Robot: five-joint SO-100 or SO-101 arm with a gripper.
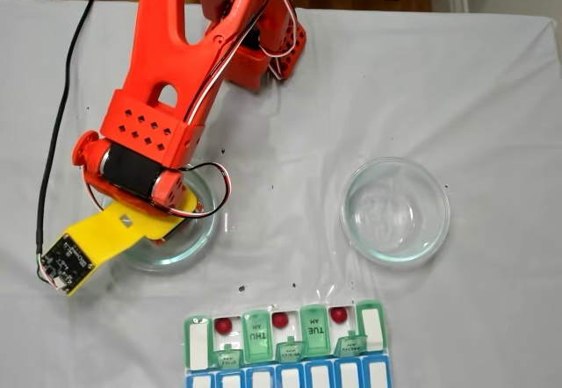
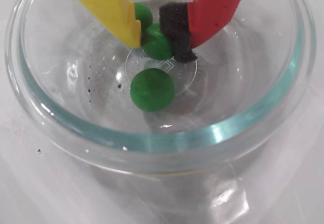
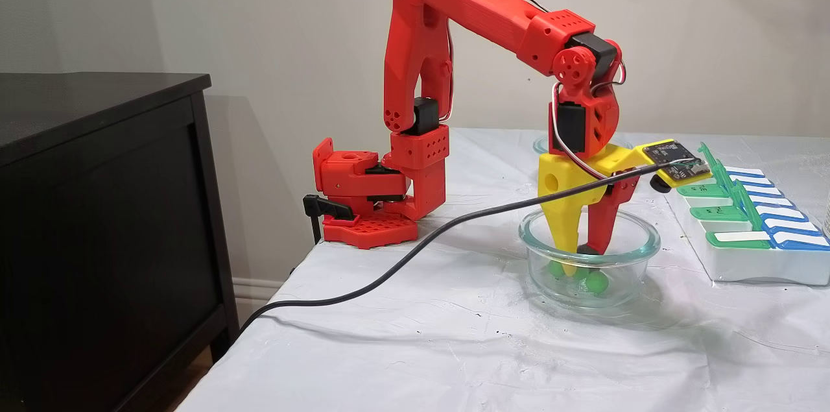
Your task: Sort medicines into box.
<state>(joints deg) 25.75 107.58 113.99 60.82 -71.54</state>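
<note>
Three green medicines lie in a round glass dish [image 2: 167, 142]. One green ball [image 2: 152, 88] is loose near the dish's middle, and another [image 2: 144, 13] peeks out behind the yellow finger [image 2: 114, 6]. My gripper [image 2: 160, 49] reaches down to the dish floor, shut on the third green ball [image 2: 157, 44], which sits between the yellow finger and the black foam pad [image 2: 174, 26] of the red finger. In a fixed view the gripper [image 3: 580, 253] stands inside the dish [image 3: 648, 240]. The box [image 1: 255, 335] lies at the near edge, with three dark red balls [image 1: 280, 319] in open compartments.
A second, empty glass dish [image 1: 435, 230] sits to the right of the first dish [image 1: 198, 239]. A black cable [image 3: 389, 269] trails from the wrist camera across the white cloth. The box [image 3: 746, 250] has several lids standing up. A dark cabinet [image 3: 97, 204] stands beside the table.
</note>
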